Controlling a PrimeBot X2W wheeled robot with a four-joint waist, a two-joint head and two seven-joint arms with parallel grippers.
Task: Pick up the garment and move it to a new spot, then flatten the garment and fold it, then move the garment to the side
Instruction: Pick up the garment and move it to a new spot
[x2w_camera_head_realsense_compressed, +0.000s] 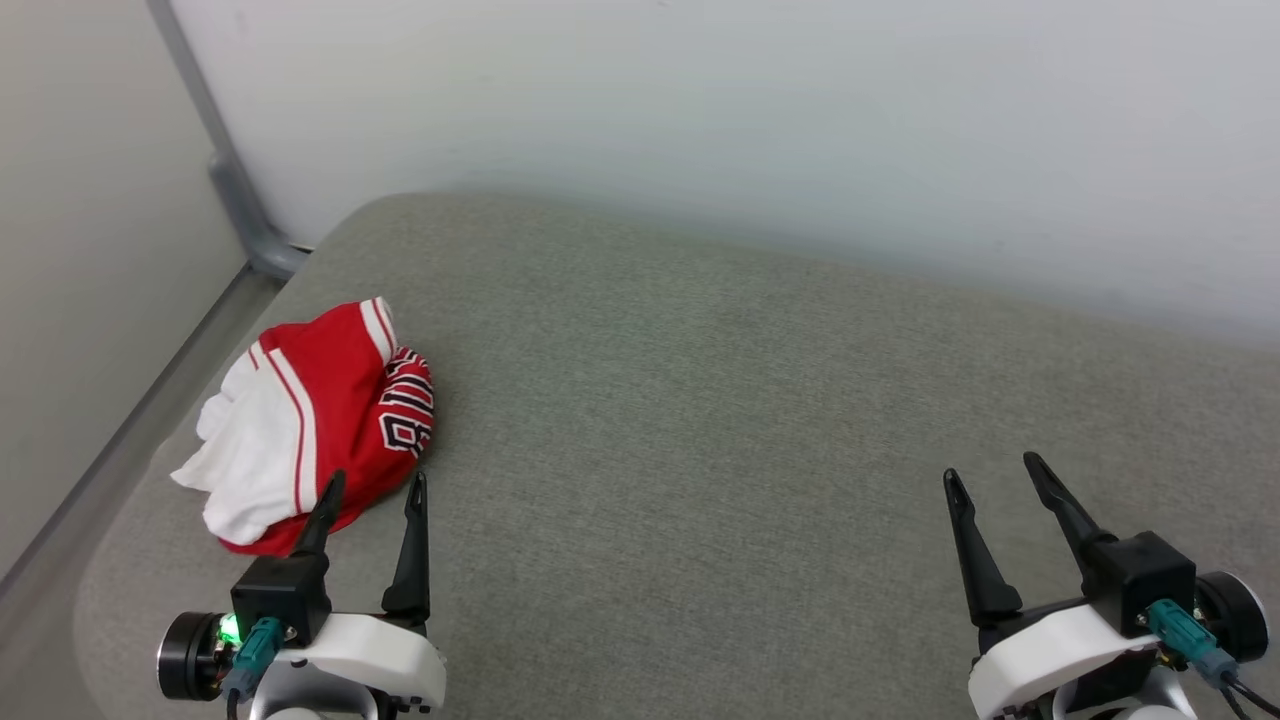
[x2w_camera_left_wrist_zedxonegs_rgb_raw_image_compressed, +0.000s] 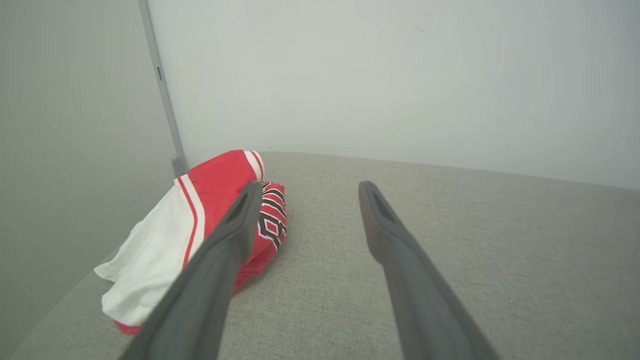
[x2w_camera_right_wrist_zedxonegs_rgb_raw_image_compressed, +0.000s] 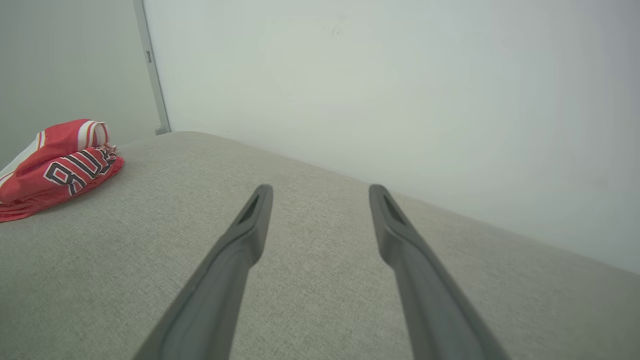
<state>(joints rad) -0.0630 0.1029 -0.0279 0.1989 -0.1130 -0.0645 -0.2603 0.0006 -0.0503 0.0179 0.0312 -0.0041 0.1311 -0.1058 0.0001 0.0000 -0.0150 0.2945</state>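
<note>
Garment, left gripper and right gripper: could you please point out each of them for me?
garment (x2w_camera_head_realsense_compressed: 345, 400): head view, on the red fabric near its middle.
left gripper (x2w_camera_head_realsense_compressed: 378, 480): head view, midway between its two fingertips.
right gripper (x2w_camera_head_realsense_compressed: 991, 467): head view, midway between its two fingertips.

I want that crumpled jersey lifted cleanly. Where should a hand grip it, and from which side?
Probably the raised red fold with the lettering on the garment, approached by the open left hand from the near side. That bulge stands proud of the grey surface and faces the hand; the white part lies flatter at the edge.
</note>
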